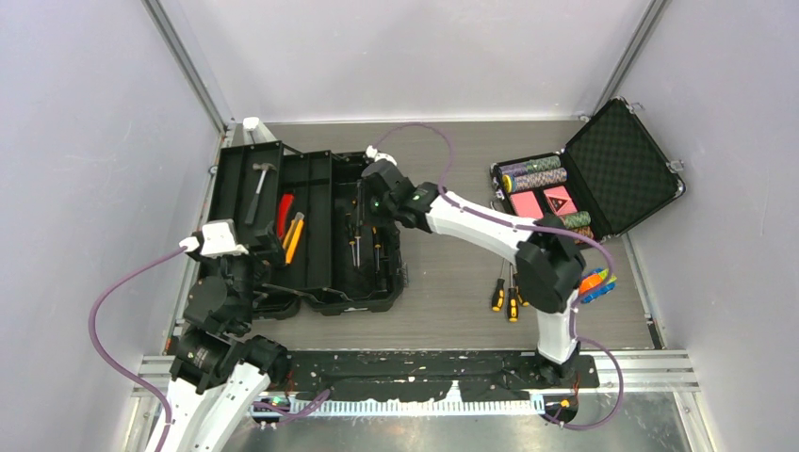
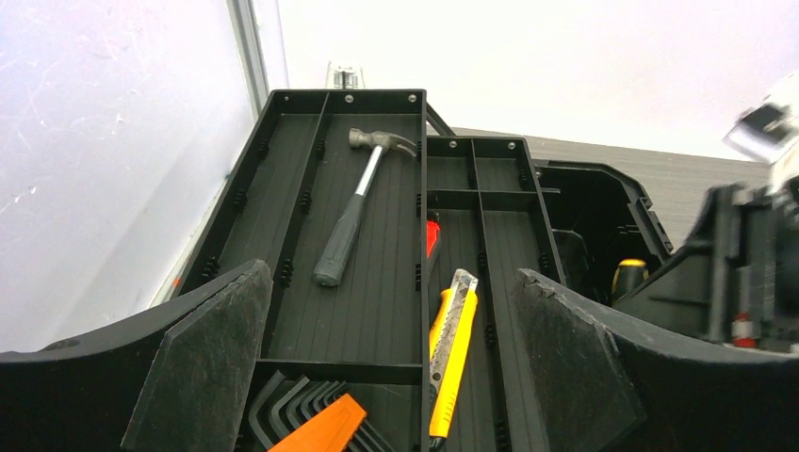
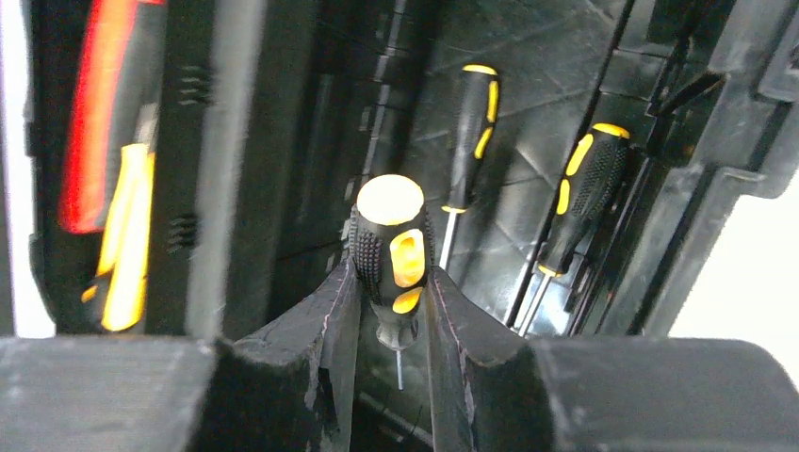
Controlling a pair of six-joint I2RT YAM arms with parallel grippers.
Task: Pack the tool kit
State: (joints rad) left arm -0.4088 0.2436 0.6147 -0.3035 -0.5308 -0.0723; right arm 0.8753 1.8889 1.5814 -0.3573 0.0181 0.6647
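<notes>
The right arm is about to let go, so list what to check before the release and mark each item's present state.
1. Right end effector shut on the screwdriver handle: ok.
2. Held screwdriver over the open toolbox, not over the table: ok.
3. Drop spot free beside the two screwdrivers lying inside: cannot tell, the fingers hide the floor below.
4. Left end effector open, empty, over the tray with the hammer, apart from the right arm: ok.
5. All screwdrivers packed: not ok, loose screwdrivers lie on the table by the right arm's base.
</notes>
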